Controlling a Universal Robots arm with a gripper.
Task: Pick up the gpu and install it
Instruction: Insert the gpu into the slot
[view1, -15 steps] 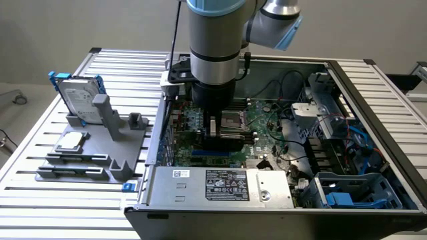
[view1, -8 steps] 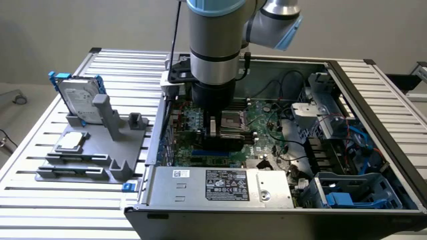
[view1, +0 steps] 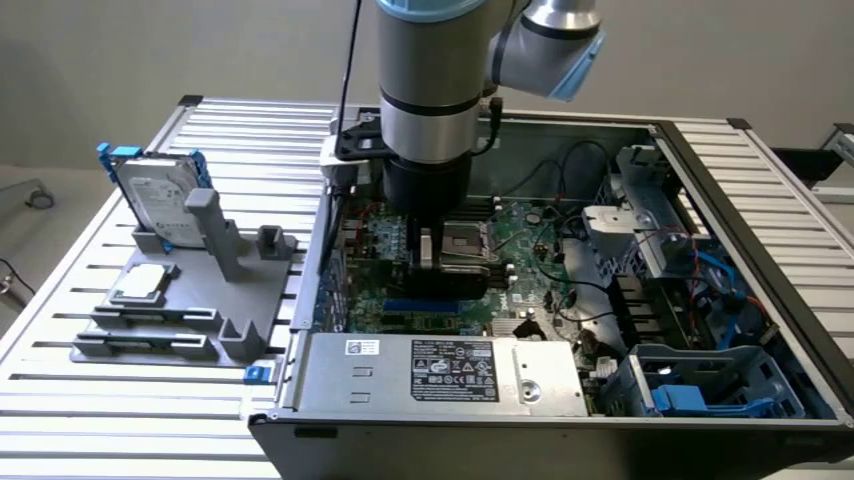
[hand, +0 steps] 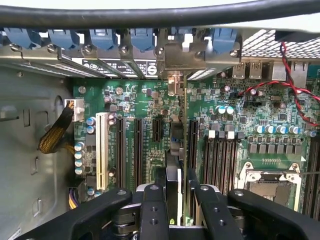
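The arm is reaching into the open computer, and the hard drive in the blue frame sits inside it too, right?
Not quite. The arm reaches into the open computer, but the hard drive in the blue frame stands outside it, on the gray rack at the exterior view's left, as that view shows.

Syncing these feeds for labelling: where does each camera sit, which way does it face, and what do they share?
Exterior view: set high, off the arm, looking down into the open computer case; the arm shows.
Wrist view: on the wrist, looking past the claw, which grips the gpu, at the motherboard.
Shared: the motherboard and its CPU socket.
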